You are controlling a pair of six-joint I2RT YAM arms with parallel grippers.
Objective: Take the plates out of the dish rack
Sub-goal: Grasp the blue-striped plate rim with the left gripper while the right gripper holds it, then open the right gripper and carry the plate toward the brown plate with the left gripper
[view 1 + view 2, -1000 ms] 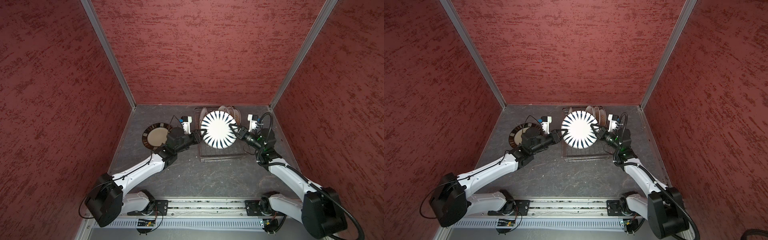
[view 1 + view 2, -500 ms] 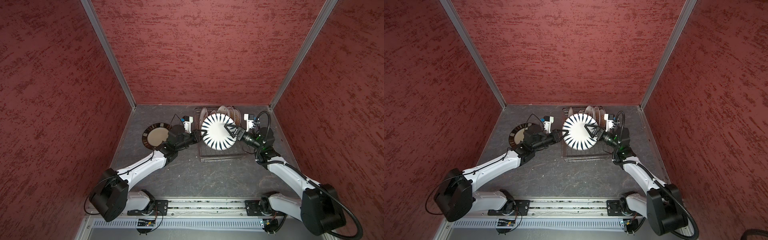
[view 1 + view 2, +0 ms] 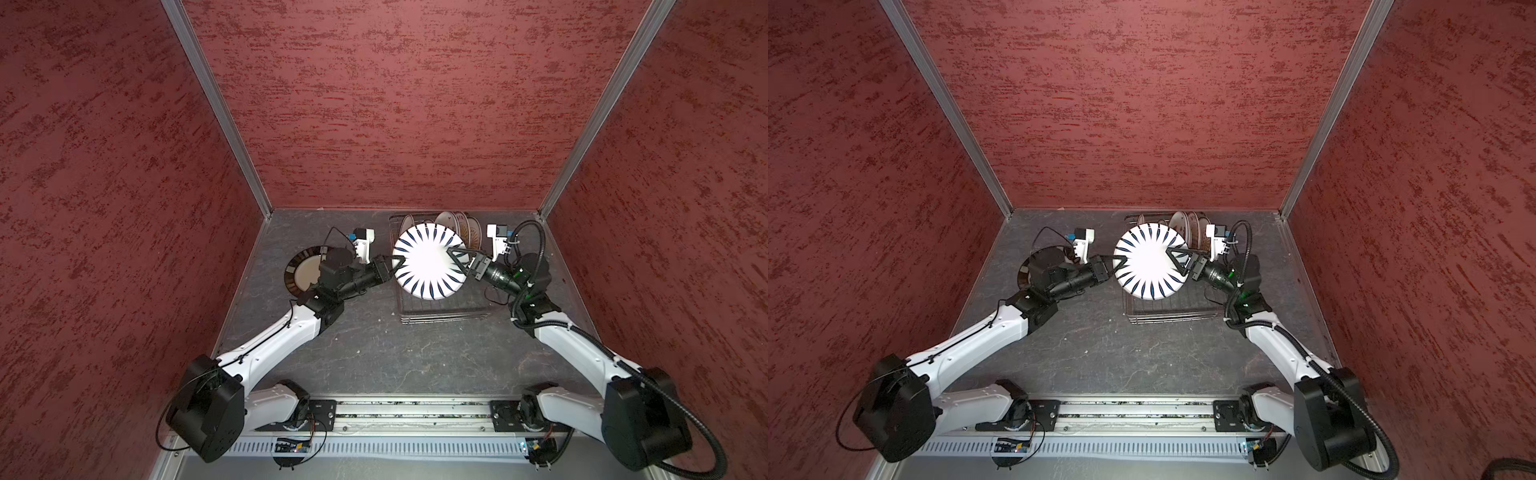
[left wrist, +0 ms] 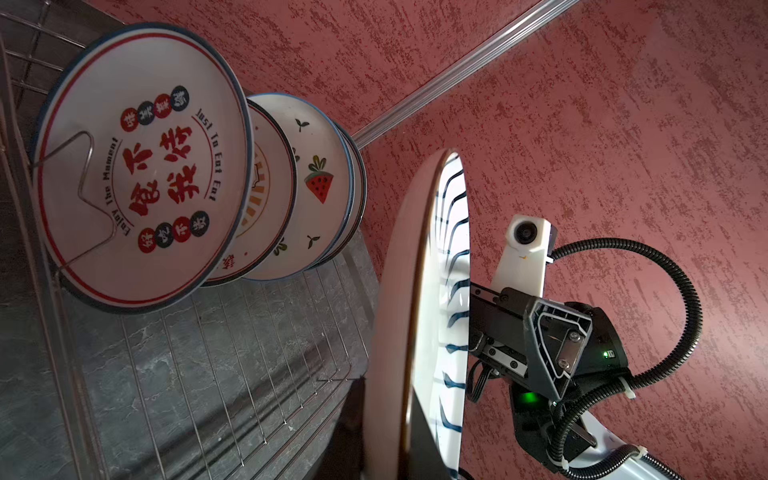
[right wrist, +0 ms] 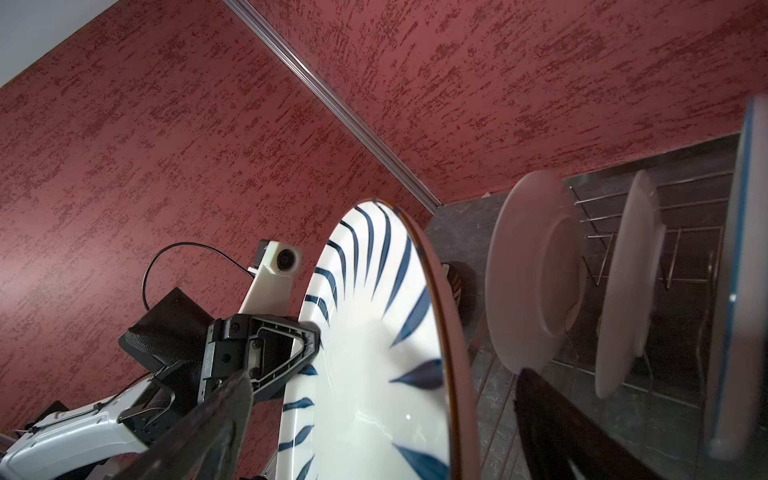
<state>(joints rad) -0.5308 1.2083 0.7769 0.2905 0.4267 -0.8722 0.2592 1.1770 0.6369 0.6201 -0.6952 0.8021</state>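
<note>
striped plate (image 3: 430, 262): white, dark radial stripes, tilted, mid-frame above the rack
racked plates (image 3: 457, 226): upright, rack's far end
dish rack (image 3: 440, 311): silver wire, right of centre
flat plate (image 3: 301, 276): dark-rimmed, left of rack

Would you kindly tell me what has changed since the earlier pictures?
The right gripper has let go of the striped plate: its jaws, closed on the right rim a second ago, now stand wide open around it. The plate has barely shifted above the dish rack. The left gripper stays shut on the left rim, carrying it alone. The racked plates and the plate on the table have not moved.
</note>
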